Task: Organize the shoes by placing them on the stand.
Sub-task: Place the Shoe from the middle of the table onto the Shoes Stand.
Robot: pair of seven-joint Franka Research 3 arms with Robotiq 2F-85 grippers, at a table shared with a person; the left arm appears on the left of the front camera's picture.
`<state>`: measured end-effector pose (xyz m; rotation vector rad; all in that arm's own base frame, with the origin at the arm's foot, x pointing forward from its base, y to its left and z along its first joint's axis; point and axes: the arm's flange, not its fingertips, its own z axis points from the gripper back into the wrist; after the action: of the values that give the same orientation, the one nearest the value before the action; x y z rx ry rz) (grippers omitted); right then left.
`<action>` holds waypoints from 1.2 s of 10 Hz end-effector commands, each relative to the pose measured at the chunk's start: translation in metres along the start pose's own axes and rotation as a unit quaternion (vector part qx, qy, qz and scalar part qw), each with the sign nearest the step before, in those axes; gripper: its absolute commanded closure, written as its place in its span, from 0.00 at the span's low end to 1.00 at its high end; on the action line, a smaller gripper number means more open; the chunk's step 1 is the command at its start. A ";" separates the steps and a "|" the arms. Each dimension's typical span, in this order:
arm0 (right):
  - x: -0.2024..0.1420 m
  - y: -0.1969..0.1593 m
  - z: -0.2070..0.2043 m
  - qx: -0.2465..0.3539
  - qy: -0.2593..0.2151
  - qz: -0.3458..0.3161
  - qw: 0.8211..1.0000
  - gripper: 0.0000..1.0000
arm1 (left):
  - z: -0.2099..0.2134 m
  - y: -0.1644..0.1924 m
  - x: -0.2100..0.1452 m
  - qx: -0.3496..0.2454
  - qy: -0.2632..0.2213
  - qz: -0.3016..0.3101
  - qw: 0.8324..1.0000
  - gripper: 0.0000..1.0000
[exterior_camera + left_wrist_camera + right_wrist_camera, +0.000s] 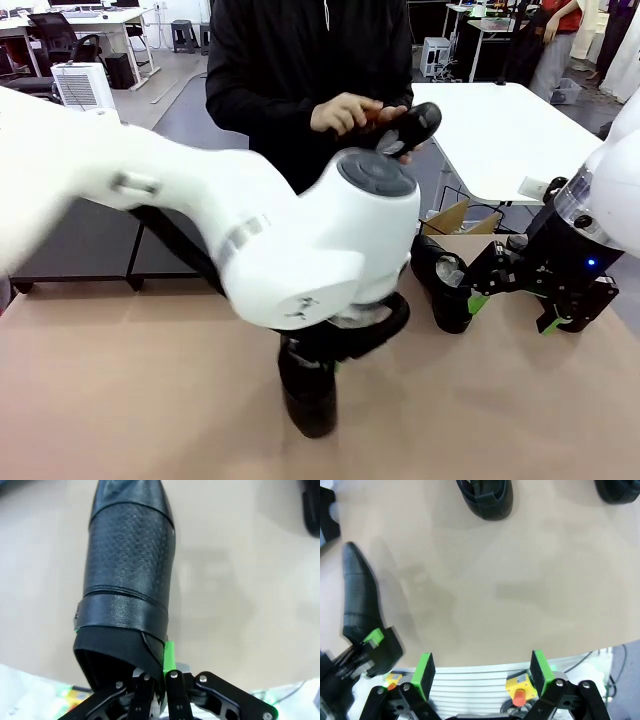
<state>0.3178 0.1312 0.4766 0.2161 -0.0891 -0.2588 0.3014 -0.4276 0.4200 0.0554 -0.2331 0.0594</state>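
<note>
Since the left end effector [160, 677] is clamped shut on the heel rim of a shoe [130, 565], toe pointing away over the bench [240, 580], I'd guess it's headed for the stand [70, 240] off to the left. Right end effector [482, 666] hangs wide open, empty, beside another shoe [445, 285].

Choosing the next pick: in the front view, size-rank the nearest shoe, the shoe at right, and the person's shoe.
1-2. nearest shoe and shoe at right: alike; the nearest is partly hidden.
3. person's shoe, farther off.

Left arm [200, 220] blurred, stand [75, 245] largely hidden
</note>
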 end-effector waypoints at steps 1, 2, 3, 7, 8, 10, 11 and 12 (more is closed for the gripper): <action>0.003 0.001 0.001 0.008 0.001 0.009 1.000 0.00 | 0.074 0.074 -0.002 0.018 -0.083 -0.041 0.996 1.00; 0.003 0.001 0.001 0.008 0.001 0.009 1.000 0.00 | 0.094 0.105 0.003 0.023 -0.106 -0.094 0.990 1.00; 0.003 0.001 0.001 0.008 0.001 0.009 1.000 0.00 | 0.107 0.138 0.016 0.022 -0.134 -0.121 0.983 1.00; 0.003 0.001 0.001 0.008 0.001 0.009 1.000 0.00 | 0.106 0.101 0.004 0.037 -0.101 -0.089 0.990 1.00; 0.003 0.001 0.001 0.008 0.001 0.009 1.000 0.00 | 0.106 0.101 0.004 0.037 -0.101 -0.089 0.990 1.00; 0.003 0.001 0.001 0.008 0.001 0.009 1.000 0.00 | 0.116 0.131 -0.001 0.072 -0.150 -0.108 0.980 1.00; 0.003 0.001 0.001 0.008 0.001 0.009 1.000 0.00 | 0.126 0.153 0.008 0.092 -0.179 -0.088 0.976 1.00; 0.003 0.001 0.001 0.008 0.001 0.009 1.000 0.00 | 0.131 0.179 0.022 0.116 -0.185 -0.096 0.971 1.00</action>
<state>0.3179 0.1311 0.4768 0.2164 -0.0895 -0.2591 0.2746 -0.2884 0.5495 0.2626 -0.5387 -0.1157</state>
